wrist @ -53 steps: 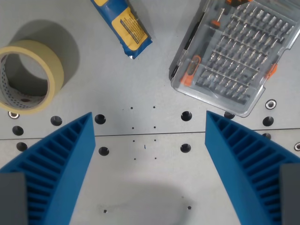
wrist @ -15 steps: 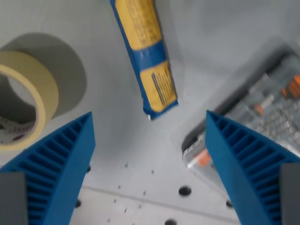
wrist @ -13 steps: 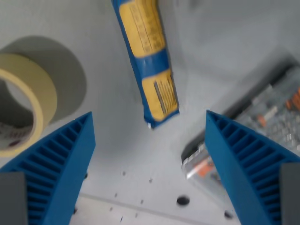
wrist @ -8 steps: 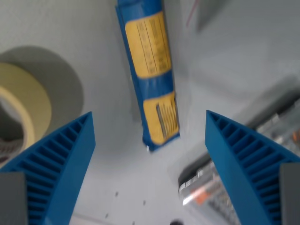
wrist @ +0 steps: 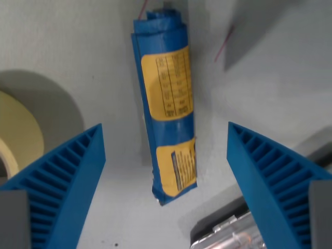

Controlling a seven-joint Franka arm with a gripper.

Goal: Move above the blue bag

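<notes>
Blue and yellow, the bag [wrist: 167,106] lies lengthwise on the grey desk [wrist: 78,46], midway between the two fingers of the hand [wrist: 166,176], which is spread wide and carries nothing. Left of the bag sits a tape roll [wrist: 18,132]; below and right of it, a clear case [wrist: 228,236]. Overshooting past the bag's far end would likely lose the centring.
</notes>
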